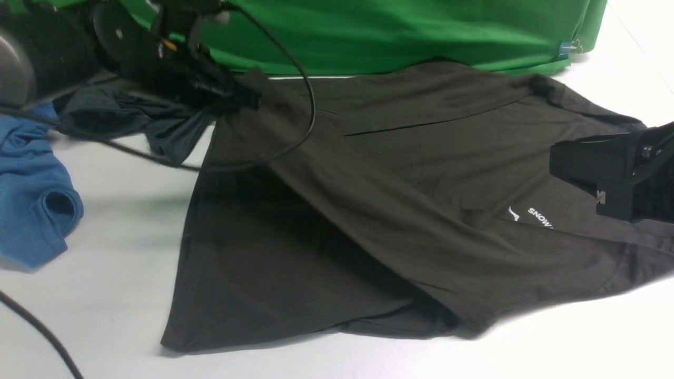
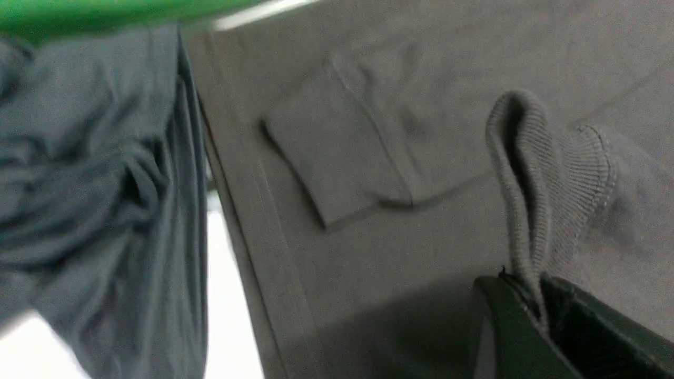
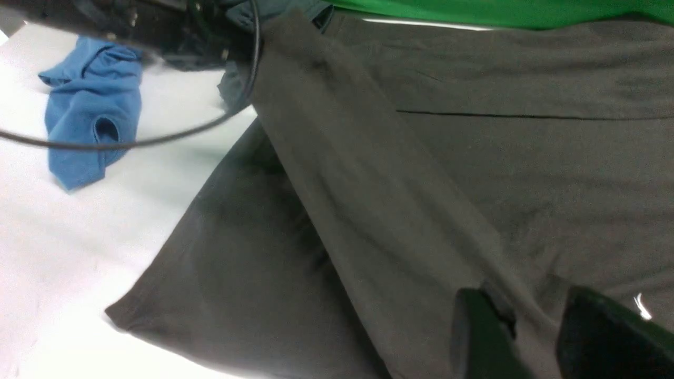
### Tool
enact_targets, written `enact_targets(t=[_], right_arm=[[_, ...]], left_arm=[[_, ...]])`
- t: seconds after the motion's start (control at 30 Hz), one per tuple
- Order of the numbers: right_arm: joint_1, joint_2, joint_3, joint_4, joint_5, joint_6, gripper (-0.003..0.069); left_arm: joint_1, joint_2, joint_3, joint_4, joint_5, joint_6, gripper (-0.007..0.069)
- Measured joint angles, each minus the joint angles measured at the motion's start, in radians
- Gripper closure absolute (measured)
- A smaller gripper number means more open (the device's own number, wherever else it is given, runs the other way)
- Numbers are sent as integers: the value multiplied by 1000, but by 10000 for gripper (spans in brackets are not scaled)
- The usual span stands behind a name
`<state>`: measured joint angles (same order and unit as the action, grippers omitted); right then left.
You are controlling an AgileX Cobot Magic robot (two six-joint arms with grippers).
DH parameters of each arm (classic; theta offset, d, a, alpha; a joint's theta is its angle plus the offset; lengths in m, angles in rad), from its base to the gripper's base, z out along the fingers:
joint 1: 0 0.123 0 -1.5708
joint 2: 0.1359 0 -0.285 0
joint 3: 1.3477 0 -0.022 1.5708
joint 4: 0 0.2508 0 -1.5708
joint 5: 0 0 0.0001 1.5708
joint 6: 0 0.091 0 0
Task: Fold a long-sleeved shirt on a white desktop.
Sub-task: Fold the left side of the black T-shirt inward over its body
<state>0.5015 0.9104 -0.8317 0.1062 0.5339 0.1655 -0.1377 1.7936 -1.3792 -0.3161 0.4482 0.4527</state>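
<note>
clamping the long-sleeved shirt (image 1: 400, 173) at ten o'clock in our left gripper (image 2: 532, 287), we see that our right gripper (image 3: 526, 302), three o'clock, grips nothing.

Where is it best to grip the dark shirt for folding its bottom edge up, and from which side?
On the shirt, probably the near-left hem corner: it lies flat on the table with both edges free, so approach low from the robot's left.

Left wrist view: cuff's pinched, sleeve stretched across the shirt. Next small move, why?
Probably lower the left gripper to lay the sleeve onto the long-sleeved shirt: its jaws are shut on the ribbed cuff, and the sleeve spans raised above the body, casting shadow.
</note>
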Motion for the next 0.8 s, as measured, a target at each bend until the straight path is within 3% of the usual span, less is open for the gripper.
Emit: enact_targets(t=[0.2, 0.37, 0.47, 0.6, 0.8], right_arm=[[0, 2, 0, -33, 63, -57, 417], [-62, 98, -45, -240, 313, 97, 389], [-133, 185, -87, -269, 363, 104, 383], [-209, 304, -139, -217, 321, 46, 385], [-222, 425, -160, -27, 290, -103, 433]], left_arm=[[0, 0, -136, -8, 65, 2, 577], [-1, -1, -153, -45, 129, 6, 577], [-11, 2, -153, -64, 173, 44, 577], [-38, 4, -153, -97, 211, 97, 577], [-60, -12, -153, -108, 237, 101, 577]])
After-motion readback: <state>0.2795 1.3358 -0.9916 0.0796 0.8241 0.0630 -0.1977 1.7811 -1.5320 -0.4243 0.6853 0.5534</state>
